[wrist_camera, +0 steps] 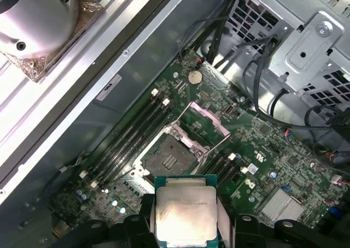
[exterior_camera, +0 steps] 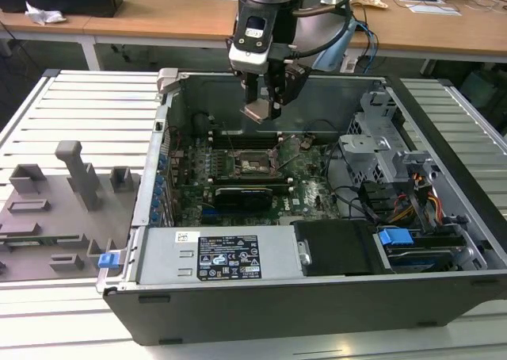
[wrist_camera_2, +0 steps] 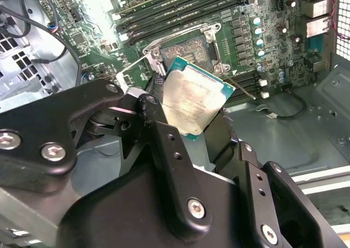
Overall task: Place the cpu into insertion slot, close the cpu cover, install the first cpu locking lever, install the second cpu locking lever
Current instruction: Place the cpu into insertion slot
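Observation:
My gripper point(exterior_camera: 261, 106) hangs over the open computer case, shut on the cpu point(exterior_camera: 260, 111), a flat square chip with a silver-grey top and green edge. In both wrist views the cpu point(wrist_camera_2: 192, 99) point(wrist_camera: 186, 212) sits clamped between the black fingers point(wrist_camera_2: 156, 117) point(wrist_camera: 143, 215). The insertion slot point(exterior_camera: 255, 163) point(wrist_camera_2: 191, 50) point(wrist_camera: 168, 156) lies uncovered on the green board below, a short way from the chip. The cpu cover point(wrist_camera: 206, 122) stands flipped up on the slot's side towards the drive cage. Thin wire levers point(wrist_camera_2: 175, 34) run beside the socket.
Long memory slots point(wrist_camera: 134, 136) flank the socket. A black expansion card point(exterior_camera: 242, 195) lies in front of it, with the grey power supply point(exterior_camera: 214, 257) nearer still. A drive cage point(exterior_camera: 380, 150) and cables fill the exterior view's right. A grey fixture tray point(exterior_camera: 55, 209) lies outside the case.

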`<state>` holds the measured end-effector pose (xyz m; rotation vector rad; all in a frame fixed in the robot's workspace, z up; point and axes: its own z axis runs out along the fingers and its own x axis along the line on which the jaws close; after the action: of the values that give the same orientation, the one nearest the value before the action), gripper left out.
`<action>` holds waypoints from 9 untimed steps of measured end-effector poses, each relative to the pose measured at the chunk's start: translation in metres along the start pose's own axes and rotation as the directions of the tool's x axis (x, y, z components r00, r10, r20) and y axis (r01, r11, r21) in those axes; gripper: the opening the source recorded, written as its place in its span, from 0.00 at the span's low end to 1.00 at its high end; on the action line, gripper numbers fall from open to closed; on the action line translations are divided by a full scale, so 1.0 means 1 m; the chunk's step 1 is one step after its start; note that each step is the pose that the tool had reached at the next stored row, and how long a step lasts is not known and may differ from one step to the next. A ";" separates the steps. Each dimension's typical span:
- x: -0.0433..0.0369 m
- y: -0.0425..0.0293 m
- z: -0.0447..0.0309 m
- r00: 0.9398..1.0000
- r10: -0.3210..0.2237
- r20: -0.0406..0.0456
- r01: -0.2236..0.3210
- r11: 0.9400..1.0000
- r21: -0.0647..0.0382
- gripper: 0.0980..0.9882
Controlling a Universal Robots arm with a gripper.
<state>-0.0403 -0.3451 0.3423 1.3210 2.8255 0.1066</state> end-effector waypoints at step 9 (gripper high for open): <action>0.0000 -0.0001 0.0016 0.998 0.055 0.004 -0.055 0.998 0.000 0.49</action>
<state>-0.0404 -0.3451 0.3407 1.3982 2.7859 0.1047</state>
